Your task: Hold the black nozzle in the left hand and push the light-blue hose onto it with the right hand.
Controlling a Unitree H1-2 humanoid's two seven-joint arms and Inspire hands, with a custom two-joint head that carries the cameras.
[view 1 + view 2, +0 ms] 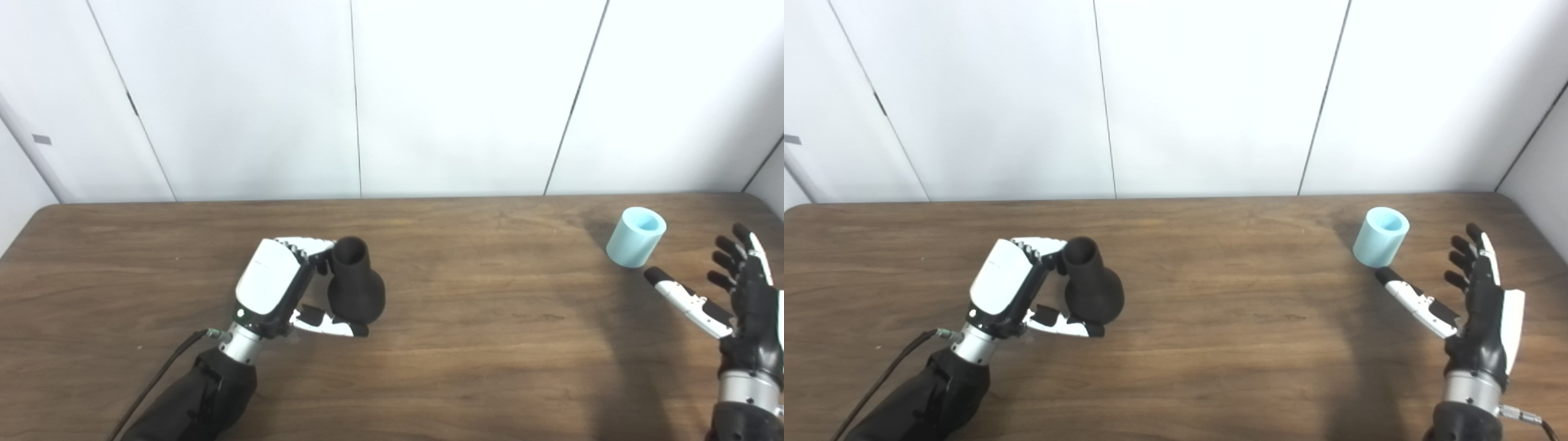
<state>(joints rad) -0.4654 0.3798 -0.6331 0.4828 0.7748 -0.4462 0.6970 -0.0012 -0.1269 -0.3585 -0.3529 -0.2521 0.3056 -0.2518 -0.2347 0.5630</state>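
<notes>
The black nozzle [356, 289] stands upright on the wooden table [490, 318], left of centre, with its narrow neck up. My left hand [275, 283] is wrapped round it from the left. Its fingers press against the neck and its thumb lies along the front of the bulb's base. The light-blue hose [636, 237], a short open cylinder, stands near the table's far right. My right hand [738, 294] is open with fingers spread. It is just in front and right of the hose, thumb tip close to it but apart.
A white panelled wall [392, 92] runs behind the table's far edge. The table's right edge [1534, 226] lies close to my right hand. A black cable [159, 380] trails from my left wrist.
</notes>
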